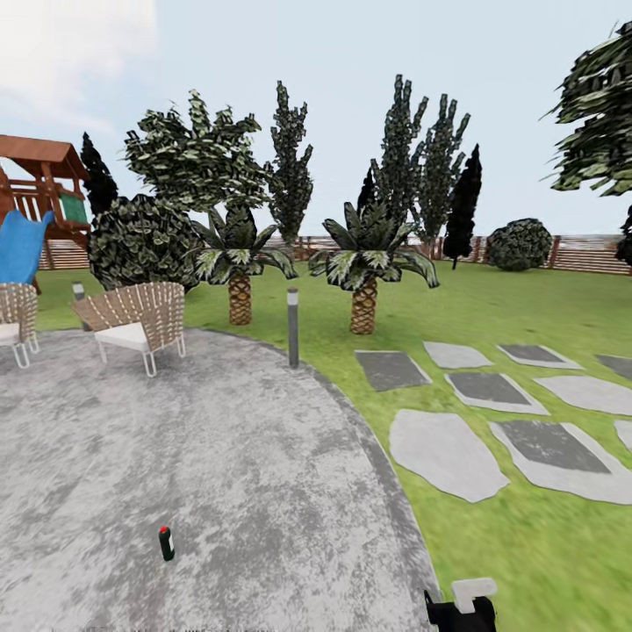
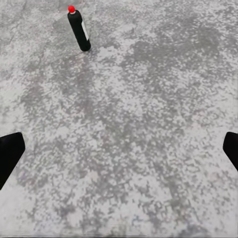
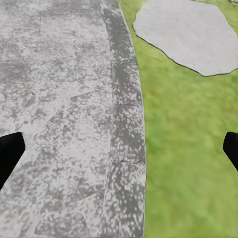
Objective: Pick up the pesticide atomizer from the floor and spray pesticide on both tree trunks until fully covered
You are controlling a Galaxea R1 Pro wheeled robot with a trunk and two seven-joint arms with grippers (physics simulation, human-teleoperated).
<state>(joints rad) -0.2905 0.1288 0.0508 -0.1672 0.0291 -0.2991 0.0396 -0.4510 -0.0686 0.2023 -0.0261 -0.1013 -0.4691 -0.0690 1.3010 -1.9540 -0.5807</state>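
Standing upright on the grey mottled patio (image 1: 175,456), well in from its curved edge, is the pesticide atomizer (image 1: 166,543), a small black bottle with a red cap (no hand on it). Seen from the left wrist, the left gripper (image 2: 119,148) hangs over bare paving with its jaws spread wide, the bottle ahead of the fingertips (image 2: 10,151). The right gripper (image 3: 119,148), jaws equally wide apart, hangs above the patio's rim where it meets the grass (image 3: 188,148), near a pale stepping stone (image 3: 188,34).
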